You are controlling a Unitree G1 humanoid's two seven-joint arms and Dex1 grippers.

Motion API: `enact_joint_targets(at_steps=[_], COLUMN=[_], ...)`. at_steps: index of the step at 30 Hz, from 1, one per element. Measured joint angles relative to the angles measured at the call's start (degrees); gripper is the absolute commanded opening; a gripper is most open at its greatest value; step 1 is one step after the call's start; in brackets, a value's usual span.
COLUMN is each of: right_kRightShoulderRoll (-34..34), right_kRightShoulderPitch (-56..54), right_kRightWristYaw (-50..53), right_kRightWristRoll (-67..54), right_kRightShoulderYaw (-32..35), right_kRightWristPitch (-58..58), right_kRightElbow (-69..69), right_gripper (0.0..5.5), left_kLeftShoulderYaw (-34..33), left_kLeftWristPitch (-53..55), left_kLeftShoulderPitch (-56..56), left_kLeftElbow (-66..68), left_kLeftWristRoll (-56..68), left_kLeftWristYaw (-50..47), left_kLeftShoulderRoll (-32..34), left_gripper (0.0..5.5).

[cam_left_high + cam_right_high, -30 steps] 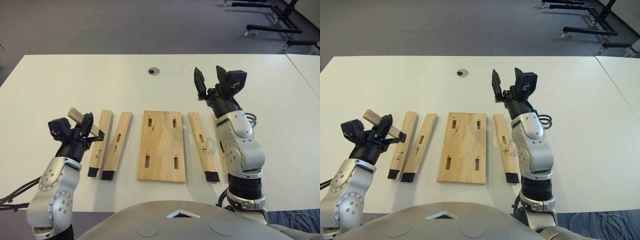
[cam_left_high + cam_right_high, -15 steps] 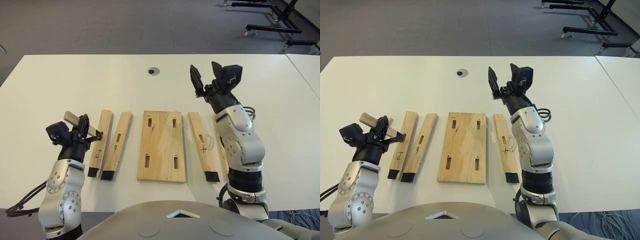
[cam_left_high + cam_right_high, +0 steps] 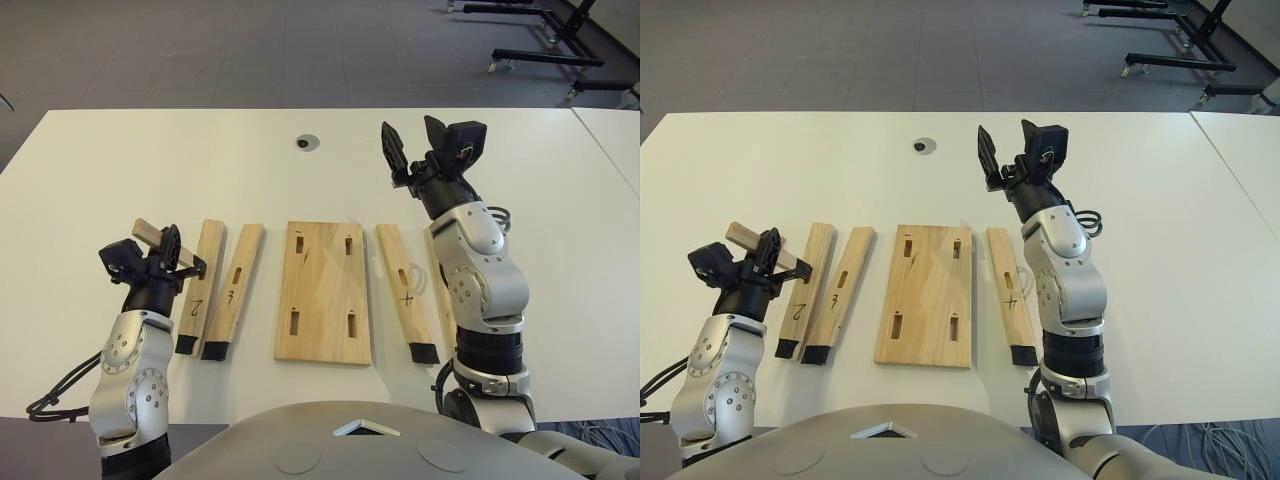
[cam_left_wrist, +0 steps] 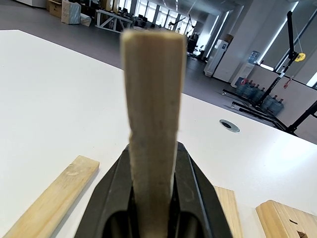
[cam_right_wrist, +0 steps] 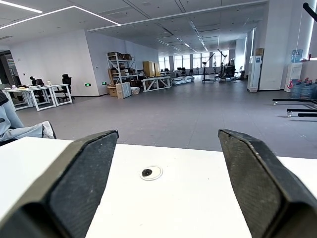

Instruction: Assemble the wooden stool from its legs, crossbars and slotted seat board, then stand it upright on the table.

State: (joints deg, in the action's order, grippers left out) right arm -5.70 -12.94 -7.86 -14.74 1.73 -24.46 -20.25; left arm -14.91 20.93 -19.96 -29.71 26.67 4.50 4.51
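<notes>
Pale, flat, slotted wooden seat board point(image 3: 323, 290) lies on the white worktop point(image 3: 120, 170). Left of it, left jaws grip a short wooden crossbar point(image 4: 152, 99); beyond it, right jaws gape empty. Assembly looks unstarted; next, likely, the crossbar needs seating in a slotted wooden leg point(image 3: 198, 285).

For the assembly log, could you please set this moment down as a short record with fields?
Left gripper: shut on a crossbar, held off the table
Right gripper: open, empty, raised over the far side of the table
Seat board: lying flat in the middle, slots up, nothing fitted
Left legs: two, flat, side by side, left of the seat board
Right legs: two, flat, right of the seat board
Progress: no joints made yet
</notes>
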Motion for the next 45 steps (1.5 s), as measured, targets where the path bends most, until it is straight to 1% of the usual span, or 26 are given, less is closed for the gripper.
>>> enact_joint_targets(at_steps=[12, 16, 30, 37, 45], right_kRightShoulderRoll=[1.2, 1.4, 0.5, -0.2, -0.3], right_kRightShoulderPitch=[0.1, 0.1, -0.1, -0.3, -0.3], right_kRightWristYaw=[0.7, 0.8, 0.6, 0.6, 0.5], right_kRightWristRoll=[0.1, 0.1, 0.6, 0.7, 0.7], right_kRightShoulderYaw=[0.1, 0.3, 1.2, 1.5, 1.7], right_kRightWristPitch=[0.0, 0.0, 0.0, 0.2, 0.4], right_kRightElbow=[-0.2, -0.4, 0.0, 0.1, 0.1], right_gripper=[3.72, 3.72, 3.72, 3.72, 3.72], left_kLeftShoulderYaw=[1.0, 1.1, 3.6, 7.0, 6.7], left_kLeftWristPitch=[0.2, 0.2, 0.0, -7.0, -8.3], left_kLeftShoulderPitch=[-0.8, -0.8, -0.8, -3.5, -3.6], left_kLeftElbow=[0.0, -0.1, 0.5, 2.4, 3.1], left_kLeftWristRoll=[-1.2, -3.3, -7.0, -13.2, -13.3], left_kLeftWristYaw=[1.6, 1.4, 0.3, 3.6, 4.4], left_kLeftShoulderRoll=[1.8, 2.8, 2.8, 5.1, 5.2], left_gripper=[0.40, 0.40, 0.40, 0.40, 0.40])
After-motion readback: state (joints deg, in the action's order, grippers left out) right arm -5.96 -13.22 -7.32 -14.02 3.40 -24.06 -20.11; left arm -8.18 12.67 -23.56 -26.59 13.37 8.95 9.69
